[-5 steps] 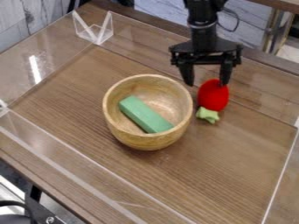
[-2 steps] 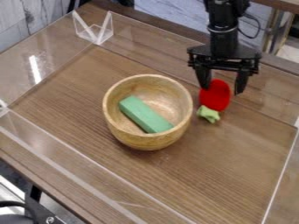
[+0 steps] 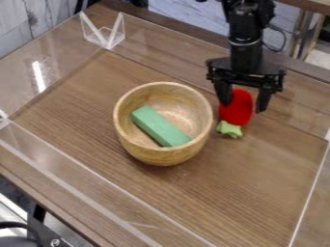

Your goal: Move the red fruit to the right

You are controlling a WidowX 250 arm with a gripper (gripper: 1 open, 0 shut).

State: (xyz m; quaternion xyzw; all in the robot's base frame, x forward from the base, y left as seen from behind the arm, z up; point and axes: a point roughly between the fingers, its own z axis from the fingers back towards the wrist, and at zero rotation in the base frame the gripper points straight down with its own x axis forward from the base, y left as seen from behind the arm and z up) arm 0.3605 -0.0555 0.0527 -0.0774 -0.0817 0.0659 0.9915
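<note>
The red fruit (image 3: 238,106), a small bright red toy strawberry with a green leafy end (image 3: 230,128), lies on the wooden table to the right of the wooden bowl. My black gripper (image 3: 245,89) points down over it, open. Its fingers stand on either side of the fruit's upper part. Whether the fingers touch the fruit I cannot tell.
A round wooden bowl (image 3: 165,152) holds a flat green block (image 3: 160,125) at the middle of the table. Clear plastic walls (image 3: 39,68) ring the table, with a small clear stand (image 3: 103,31) at the back left.
The gripper has shifted to the right and dropped a little, rolling about its axis, from beside the fruit's left to straddling it. The fruit has shifted slightly toward the front.
</note>
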